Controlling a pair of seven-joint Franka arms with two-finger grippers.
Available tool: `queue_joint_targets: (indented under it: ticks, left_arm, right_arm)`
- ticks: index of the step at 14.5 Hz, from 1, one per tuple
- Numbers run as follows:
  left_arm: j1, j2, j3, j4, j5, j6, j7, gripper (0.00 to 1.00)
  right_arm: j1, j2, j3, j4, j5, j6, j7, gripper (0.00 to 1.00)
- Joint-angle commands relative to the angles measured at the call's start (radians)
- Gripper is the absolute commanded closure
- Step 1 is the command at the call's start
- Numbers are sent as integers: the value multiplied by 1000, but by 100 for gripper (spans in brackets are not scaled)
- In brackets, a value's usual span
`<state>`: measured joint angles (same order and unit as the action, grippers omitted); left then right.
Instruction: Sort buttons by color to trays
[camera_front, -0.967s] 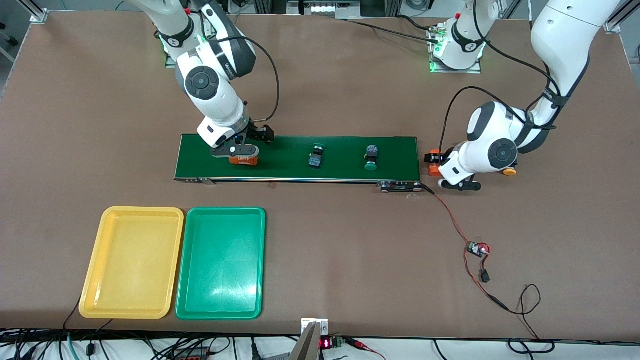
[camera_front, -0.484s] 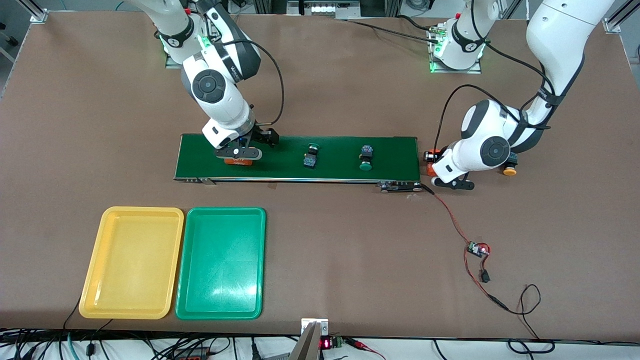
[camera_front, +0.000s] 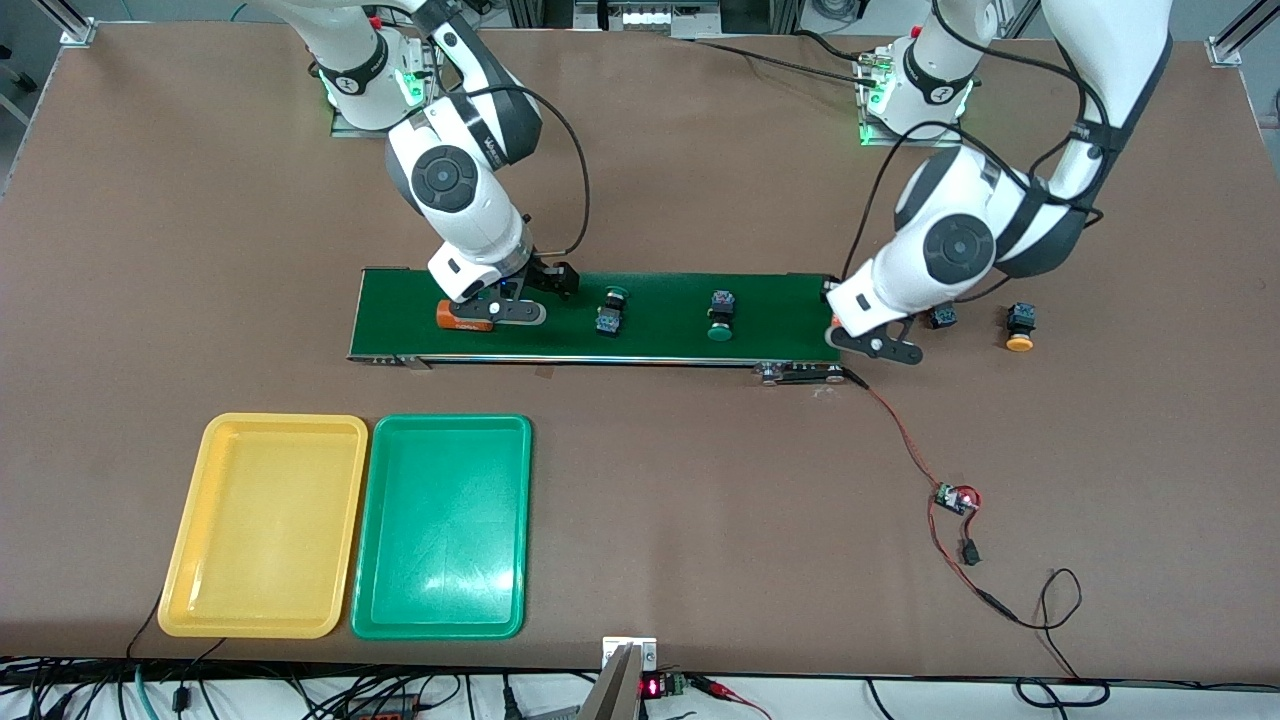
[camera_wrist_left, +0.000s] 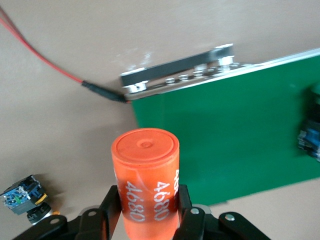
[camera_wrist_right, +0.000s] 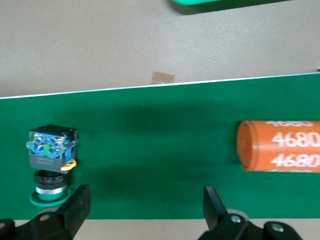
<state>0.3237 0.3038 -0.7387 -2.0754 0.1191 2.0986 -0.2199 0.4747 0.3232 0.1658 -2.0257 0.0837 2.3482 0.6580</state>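
Two green-capped buttons (camera_front: 608, 310) (camera_front: 718, 318) lie on the dark-green conveyor belt (camera_front: 780, 300). One shows in the right wrist view (camera_wrist_right: 50, 155). A yellow-capped button (camera_front: 1019, 328) and another partly hidden button (camera_front: 940, 318) lie on the table off the belt's end, near the left arm. One of them shows in the left wrist view (camera_wrist_left: 22, 192). The yellow tray (camera_front: 265, 525) and green tray (camera_front: 440, 525) are empty. My right gripper (camera_front: 497, 312) (camera_wrist_right: 145, 210) is open over the belt. My left gripper (camera_front: 868, 338) (camera_wrist_left: 147, 212) is shut on an orange cylinder (camera_wrist_left: 147, 170) at the belt's end.
A second orange cylinder (camera_front: 455, 316) (camera_wrist_right: 280, 152) lies on the belt beside my right gripper, toward the right arm's end. A red wire (camera_front: 905, 440) runs from the belt's motor bracket (camera_front: 800, 373) to a small circuit board (camera_front: 955, 497).
My right gripper moved off the orange cylinder, toward the nearer green button. The cylinder and both green buttons drifted toward the right arm's end. My left gripper lifted its cylinder at the belt's end, uncovering a button.
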Motion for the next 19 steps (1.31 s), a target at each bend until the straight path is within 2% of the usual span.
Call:
queue_joint_targets:
  ticks: [1, 4, 7, 11, 14, 17, 19]
  left_arm:
    - [-3, -6, -37, 6, 17, -19, 150, 100]
    - [-15, 0, -37, 0, 33, -5, 467, 100]
    - [-66, 4, -39, -2, 161, 15, 706, 100]
    - [-130, 50, -39, -6, 404, 29, 809, 100]
    - [-133, 64, -39, -8, 442, 57, 902, 100]
    - [-172, 72, -37, -8, 445, 54, 910, 98]
    - [-175, 96, -37, -6, 522, 57, 910, 94]
  right_arm:
    - [13, 24, -6, 38, -5, -10, 23, 0]
    - [19, 25, -6, 41, -4, -10, 23, 0]
    - [27, 37, -6, 41, -4, -7, 47, 0]
    - [35, 54, -6, 64, -2, -6, 75, 0]
    - [51, 69, -8, 81, -4, -4, 121, 0]
    - [53, 83, -8, 85, -13, -1, 120, 0]
    - [53, 96, -8, 88, -41, -1, 120, 0]
